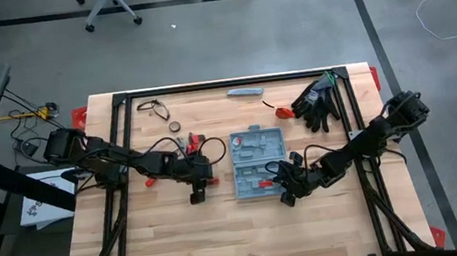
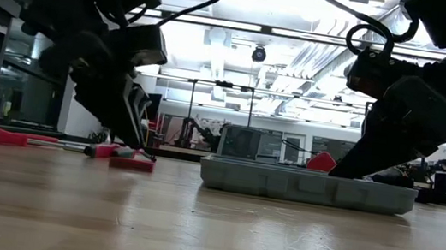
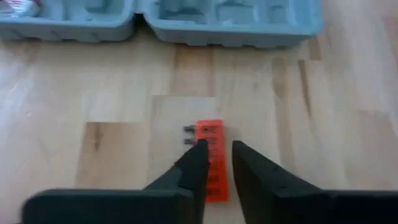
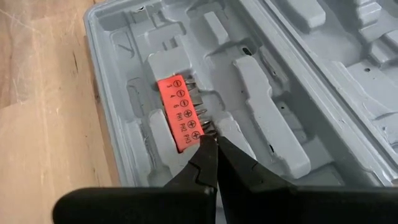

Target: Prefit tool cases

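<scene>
I'm seeing the tool case [image 1: 259,162] lying open mid-table, one red bit holder [image 4: 181,112] seated; my right gripper [image 4: 211,142], pressed together, is nudging it. Left gripper [image 3: 216,149], slightly parted, is probably straddling a second bit holder [image 3: 211,158] on the wood.

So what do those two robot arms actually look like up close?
Both the left arm and the right arm are dark, jointed and chunky, with black cables looping along them. Each ends in two slim, tapering black fingers. A small green light glows on one arm in the low view.
</scene>
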You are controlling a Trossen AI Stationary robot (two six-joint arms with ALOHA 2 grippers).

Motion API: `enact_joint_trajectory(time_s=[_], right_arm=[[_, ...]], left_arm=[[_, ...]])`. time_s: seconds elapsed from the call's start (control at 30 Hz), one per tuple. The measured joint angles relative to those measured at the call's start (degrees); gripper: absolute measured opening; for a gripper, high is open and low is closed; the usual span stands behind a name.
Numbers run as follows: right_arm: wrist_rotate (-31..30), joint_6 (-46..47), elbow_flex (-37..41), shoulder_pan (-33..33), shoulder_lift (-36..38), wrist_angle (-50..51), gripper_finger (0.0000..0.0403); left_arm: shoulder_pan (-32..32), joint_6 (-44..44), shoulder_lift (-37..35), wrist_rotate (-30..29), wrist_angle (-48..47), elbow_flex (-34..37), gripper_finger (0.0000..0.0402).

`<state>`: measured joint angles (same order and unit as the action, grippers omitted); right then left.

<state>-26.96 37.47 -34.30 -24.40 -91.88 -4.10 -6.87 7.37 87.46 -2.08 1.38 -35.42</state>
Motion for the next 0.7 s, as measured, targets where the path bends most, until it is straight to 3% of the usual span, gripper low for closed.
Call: enact_joint_trajectory(time_s=[0.13, 0.4, 0.7], right_arm=[[-0.02, 0.0, 0.0, 0.0, 0.0, 0.0, 0.0], [-0.07, 0.0, 0.0, -0.02, 0.0, -0.02, 0.0], [-0.1, 0.0, 0.0, -0.02, 0.0, 0.0, 0.0]], left_arm=[[1.89, 0.02, 0.0, 0.42, 0.01, -0.02, 0.012], [5.17, 0.97, 4.0, 10.02, 2.76, -0.09, 0.021], [4.87, 0.9, 12.15, 13.81, 8.12, -0.61, 0.0225]])
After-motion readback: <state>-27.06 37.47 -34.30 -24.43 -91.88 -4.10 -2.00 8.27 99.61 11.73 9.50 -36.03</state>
